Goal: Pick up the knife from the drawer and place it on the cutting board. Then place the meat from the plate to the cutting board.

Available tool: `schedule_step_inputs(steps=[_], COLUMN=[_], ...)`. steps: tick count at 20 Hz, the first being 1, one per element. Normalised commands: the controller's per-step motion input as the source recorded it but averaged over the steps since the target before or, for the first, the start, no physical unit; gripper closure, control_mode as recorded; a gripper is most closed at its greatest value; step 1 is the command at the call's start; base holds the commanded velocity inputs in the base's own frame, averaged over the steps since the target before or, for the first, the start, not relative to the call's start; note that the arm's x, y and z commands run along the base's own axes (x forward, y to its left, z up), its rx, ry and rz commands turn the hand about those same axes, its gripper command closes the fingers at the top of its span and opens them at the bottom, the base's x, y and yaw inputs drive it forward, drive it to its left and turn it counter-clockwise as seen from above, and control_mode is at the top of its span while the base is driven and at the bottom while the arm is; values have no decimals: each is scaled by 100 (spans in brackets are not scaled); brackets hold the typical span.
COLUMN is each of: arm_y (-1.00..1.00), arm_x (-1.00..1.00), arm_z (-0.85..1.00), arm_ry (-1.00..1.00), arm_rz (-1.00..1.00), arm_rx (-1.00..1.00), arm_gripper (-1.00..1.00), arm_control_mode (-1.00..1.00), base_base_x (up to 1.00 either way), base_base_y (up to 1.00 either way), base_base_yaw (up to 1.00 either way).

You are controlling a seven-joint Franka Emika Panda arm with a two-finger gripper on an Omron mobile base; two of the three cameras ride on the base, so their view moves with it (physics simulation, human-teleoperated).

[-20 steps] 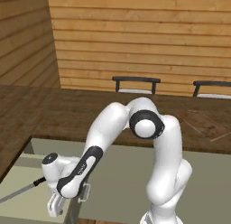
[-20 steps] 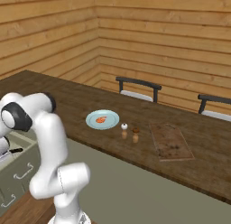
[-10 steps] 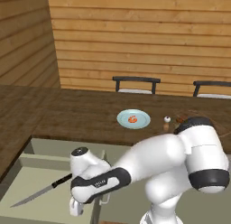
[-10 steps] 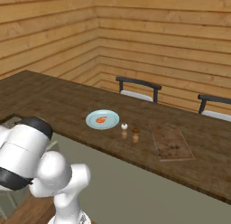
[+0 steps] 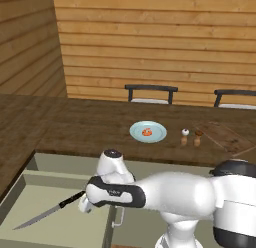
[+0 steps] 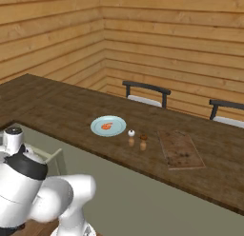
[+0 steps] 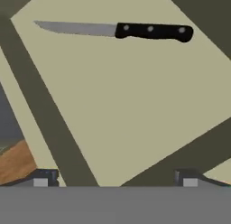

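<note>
The knife (image 7: 113, 30) lies flat on the floor of the open drawer (image 5: 45, 179), toward twelve o'clock in the hand view, untouched. The gripper (image 7: 115, 180) hangs above it, spread fully wide and empty. On the counter (image 6: 57, 106), the meat (image 6: 107, 126) sits on the plate (image 6: 116, 121); the cutting board (image 6: 180, 149) at three o'clock of it is bare. Both placements remain to do.

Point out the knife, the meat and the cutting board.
knife (image 7: 153, 31), hand view, middle of the black handle.
meat (image 5: 147, 132), left base view, centre of the orange-red lump.
cutting board (image 6: 181, 150), right base view, middle of the top face.
</note>
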Motion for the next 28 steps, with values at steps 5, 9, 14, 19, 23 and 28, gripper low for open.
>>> schedule_step_inputs(steps=[5, 9, 14, 19, 23, 28], arm_y=[75, 60, 70, 54, 47, 43], arm_x=[82, 78, 57, 34, 65, 57], arm_z=[6, 9, -9, -33, -9, 1], arm_ry=[35, 31, 18, 12, 12, 10], arm_rz=[-42, -40, -30, -24, -30, -26], arm_rx=[0, -2, -23, -24, -17, -11], arm_gripper=[-100, -100, -100, -100, -100, -100], arm_control_mode=[-100, -100, -100, -100, -100, -100], base_base_x=[0, 0, 0, 0, 0, 0], base_base_y=[0, 0, 0, 0, 0, 0], base_base_yaw=[0, 0, 0, 0, 0, 0])
